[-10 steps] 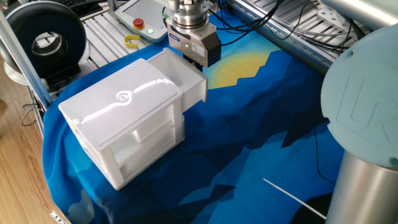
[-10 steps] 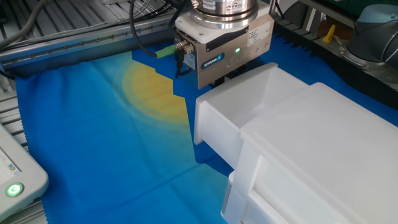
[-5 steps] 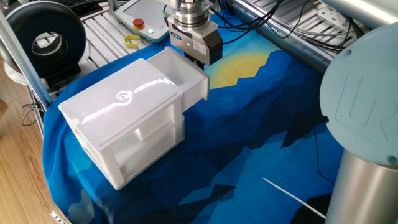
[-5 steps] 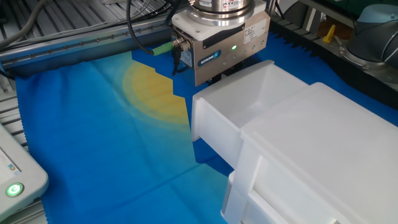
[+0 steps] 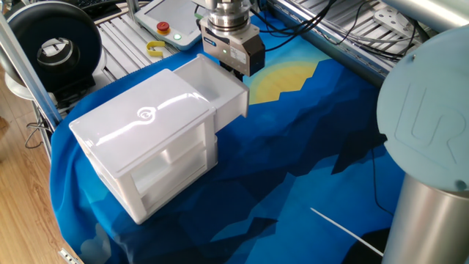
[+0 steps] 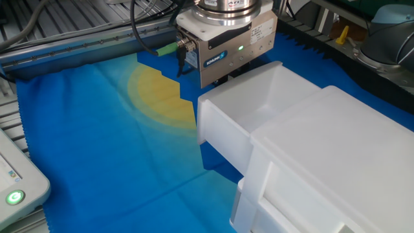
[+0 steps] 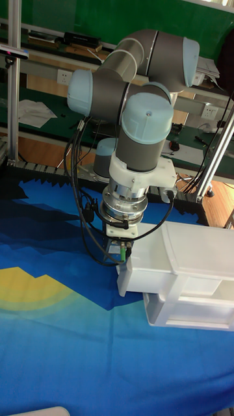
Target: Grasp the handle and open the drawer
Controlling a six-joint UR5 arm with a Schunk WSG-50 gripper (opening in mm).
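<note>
The white drawer (image 5: 212, 92) sticks partly out of the top of the white cabinet (image 5: 139, 125), its open tray empty. My gripper (image 5: 239, 73) stands at the drawer's front wall, fingers pointing down just beyond it. The handle is hidden behind the gripper and the front wall. In the other fixed view the gripper (image 6: 224, 79) body presses close to the drawer (image 6: 246, 110) front; its fingertips are mostly covered. The tall fixed view shows the gripper (image 7: 121, 256) at the drawer (image 7: 146, 270) end facing away from the cabinet (image 7: 195, 260).
A blue and yellow cloth (image 5: 308, 132) covers the table. A pendant with a red button (image 5: 163, 28), a yellow clip (image 5: 155, 49) and a black spool (image 5: 55, 48) lie behind the cabinet. A large grey arm base (image 5: 429, 147) stands at the right.
The gripper has moved a little away from the cabinet, and the drawer has slid out with it by a small amount.
</note>
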